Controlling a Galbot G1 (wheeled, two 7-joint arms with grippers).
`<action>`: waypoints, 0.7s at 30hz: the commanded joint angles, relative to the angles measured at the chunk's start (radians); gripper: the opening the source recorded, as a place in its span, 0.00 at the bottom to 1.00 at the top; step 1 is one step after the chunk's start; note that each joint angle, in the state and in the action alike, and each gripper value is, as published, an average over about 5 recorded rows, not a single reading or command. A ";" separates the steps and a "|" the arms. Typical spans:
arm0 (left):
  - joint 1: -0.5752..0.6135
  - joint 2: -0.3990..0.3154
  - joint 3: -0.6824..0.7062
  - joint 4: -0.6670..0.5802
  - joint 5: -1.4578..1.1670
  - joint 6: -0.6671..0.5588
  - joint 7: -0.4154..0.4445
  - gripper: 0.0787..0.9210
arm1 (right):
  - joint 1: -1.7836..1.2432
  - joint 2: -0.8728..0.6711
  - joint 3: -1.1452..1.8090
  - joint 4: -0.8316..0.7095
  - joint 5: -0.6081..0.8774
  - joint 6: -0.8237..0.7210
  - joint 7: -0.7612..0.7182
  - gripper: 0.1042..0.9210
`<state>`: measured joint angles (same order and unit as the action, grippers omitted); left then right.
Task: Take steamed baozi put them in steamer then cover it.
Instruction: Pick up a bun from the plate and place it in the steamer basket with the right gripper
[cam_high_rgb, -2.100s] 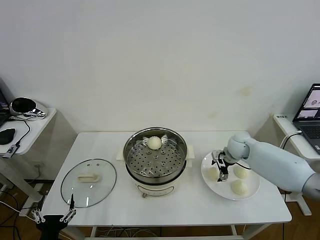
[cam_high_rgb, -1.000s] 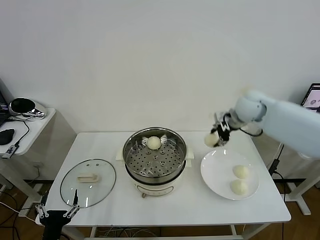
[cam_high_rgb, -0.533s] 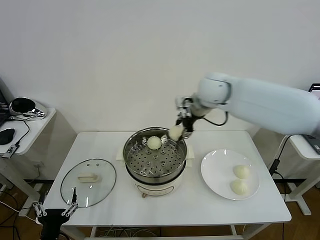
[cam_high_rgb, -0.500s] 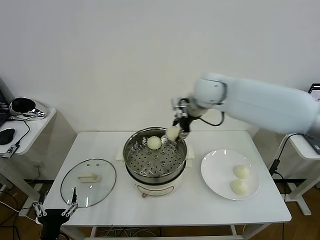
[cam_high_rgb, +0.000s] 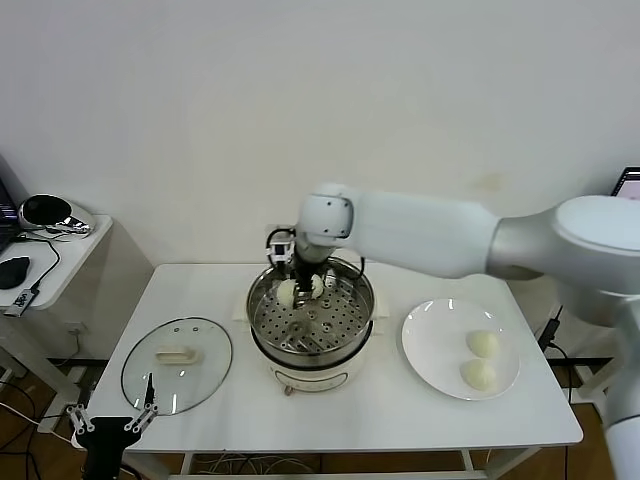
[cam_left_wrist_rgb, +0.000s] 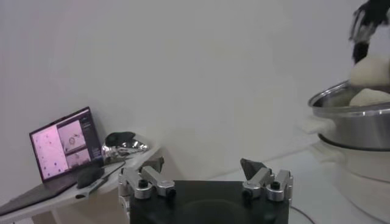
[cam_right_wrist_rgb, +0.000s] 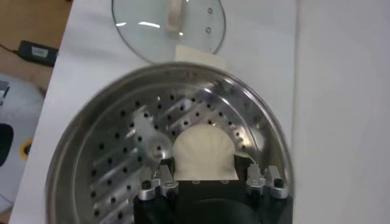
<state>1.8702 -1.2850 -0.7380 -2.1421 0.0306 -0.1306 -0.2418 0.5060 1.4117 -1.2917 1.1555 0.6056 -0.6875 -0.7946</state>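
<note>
The right gripper (cam_high_rgb: 297, 285), closed on a bun (cam_right_wrist_rgb: 204, 153), has swung from the plate (cam_high_rgb: 432, 340) to inside the steamer (cam_high_rgb: 352, 325), so release comes next; the left gripper (cam_left_wrist_rgb: 205, 175) waits open.

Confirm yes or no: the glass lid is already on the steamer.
No. The cover lies flat on the table, left of the open steamer.

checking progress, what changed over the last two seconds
The right end effector lifted one bun off the plate, swung it left and lowered it into the steamer, still shut on it beside the first bun. Unchanged: two buns on the plate, lid on the table, left end effector open.
</note>
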 joint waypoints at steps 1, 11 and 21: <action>0.003 0.001 -0.001 -0.002 0.000 -0.002 -0.002 0.88 | -0.100 0.111 0.016 -0.141 -0.015 -0.035 0.026 0.61; 0.000 0.002 0.000 0.000 0.000 -0.004 -0.004 0.88 | -0.128 0.104 0.037 -0.176 -0.039 -0.037 0.030 0.62; -0.002 0.006 -0.002 -0.001 -0.001 -0.003 -0.003 0.88 | 0.098 -0.071 0.043 0.042 -0.006 -0.033 -0.095 0.87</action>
<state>1.8674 -1.2796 -0.7399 -2.1422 0.0300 -0.1343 -0.2450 0.4757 1.4346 -1.2518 1.0812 0.5888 -0.7167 -0.8191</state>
